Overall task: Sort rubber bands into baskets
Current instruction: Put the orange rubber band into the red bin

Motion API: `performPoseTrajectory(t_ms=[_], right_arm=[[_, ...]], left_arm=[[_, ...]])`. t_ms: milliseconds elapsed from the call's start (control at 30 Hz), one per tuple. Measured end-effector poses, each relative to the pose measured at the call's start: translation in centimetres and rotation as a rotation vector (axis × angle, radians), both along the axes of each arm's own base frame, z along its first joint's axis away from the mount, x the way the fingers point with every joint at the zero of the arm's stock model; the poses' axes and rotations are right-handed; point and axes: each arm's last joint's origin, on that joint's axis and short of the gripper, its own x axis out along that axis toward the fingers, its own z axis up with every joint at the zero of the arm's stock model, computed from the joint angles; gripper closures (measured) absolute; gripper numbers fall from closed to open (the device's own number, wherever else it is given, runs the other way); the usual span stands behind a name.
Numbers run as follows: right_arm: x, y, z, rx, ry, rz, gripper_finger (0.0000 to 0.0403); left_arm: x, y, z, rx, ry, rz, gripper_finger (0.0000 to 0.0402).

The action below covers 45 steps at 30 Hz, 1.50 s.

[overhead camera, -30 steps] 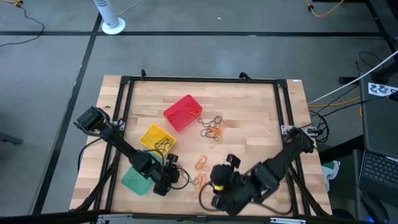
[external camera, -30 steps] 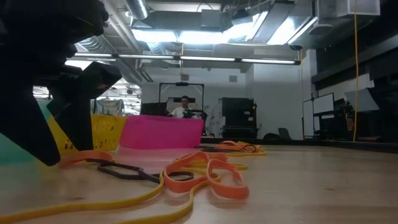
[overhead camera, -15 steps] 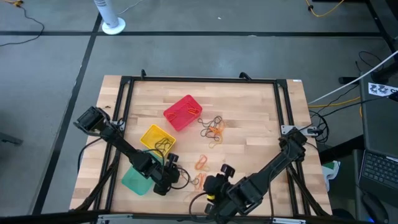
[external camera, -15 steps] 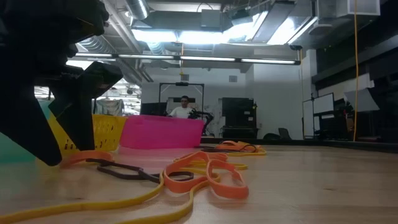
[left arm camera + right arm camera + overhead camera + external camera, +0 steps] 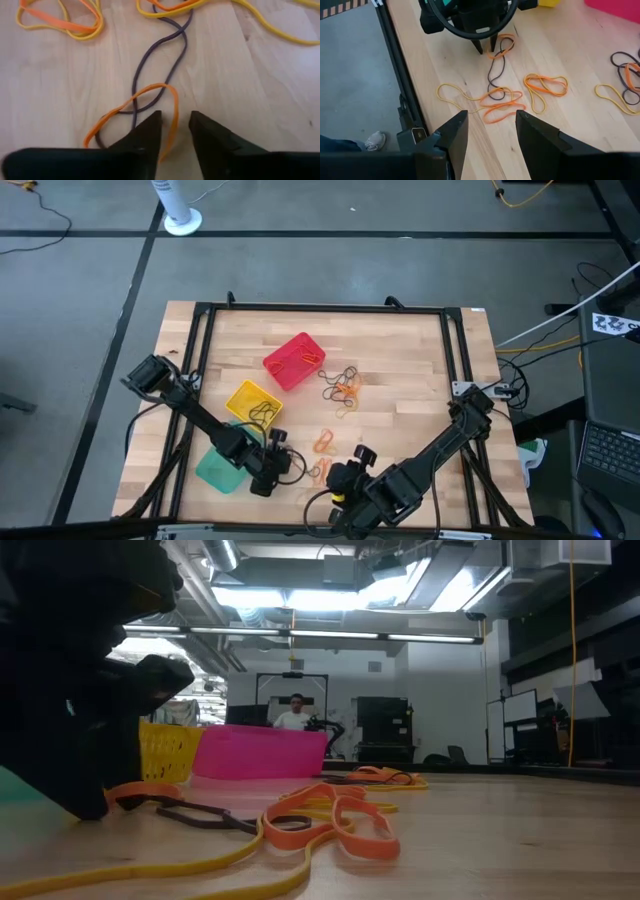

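Note:
My left gripper [image 5: 285, 468] [image 5: 175, 122] is low over the table's near left, beside the teal basket [image 5: 215, 470]. It is open by a narrow gap, and its fingertips stand on either side of one strand of an orange rubber band [image 5: 173, 102] that is tangled with a dark band [image 5: 176, 55]. I cannot tell whether they touch it. My right gripper [image 5: 345, 478] [image 5: 492, 125] is partly open and empty above the near edge. It looks onto loose orange and yellow bands [image 5: 502, 107]. The yellow basket [image 5: 253, 405] and the red basket [image 5: 293, 360] hold a few bands.
More bands lie in a heap at mid-table [image 5: 340, 385], and an orange one lies nearer [image 5: 325, 442]. A black metal frame [image 5: 200, 340] rims the table. A person [image 5: 295, 715] sits in the room far behind.
My left gripper's fingers have drawn closer together around the orange band, and it has tipped a little in the low view. My right gripper has gone down and slightly toward the table's near edge, then kept still. The bands have not moved.

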Motion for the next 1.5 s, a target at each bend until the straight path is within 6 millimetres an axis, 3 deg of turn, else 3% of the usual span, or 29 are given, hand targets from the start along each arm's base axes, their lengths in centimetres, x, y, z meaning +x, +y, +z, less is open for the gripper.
performPoseTrajectory(t_ms=[200,467,633,800,1000,1233,1500], right_arm=[[0.2,0.1,-0.5,-0.006,0.008,0.002,0.0237],[0.3,0.3,-3.6,-0.052,0.082,0.004,0.0237],[0.2,0.0,-5.6,-0.103,0.134,0.001,0.0237],[0.8,-0.8,-7.6,-0.132,0.161,-0.005,0.0237],[3.0,-2.7,-9.2,-0.113,0.159,0.084,0.0237],[6.0,-5.8,-10.0,-0.107,0.127,0.214,0.0237],[6.7,-9.1,-12.3,-0.056,0.251,0.318,0.0237]], left_arm=[[0.2,-0.2,0.9,-0.084,0.016,0.047,0.0394],[0.1,-0.2,5.7,-0.223,-0.095,0.054,0.0397],[-0.7,1.2,9.3,-0.272,-0.171,0.068,0.0394],[-1.5,4.0,12.7,-0.255,-0.251,0.112,0.0397],[-2.4,8.7,15.6,-0.129,-0.335,0.211,0.0398],[-2.3,14.3,16.3,0.009,-0.333,0.365,0.0394],[-1.8,19.4,15.5,0.135,-0.267,0.473,0.0391]])
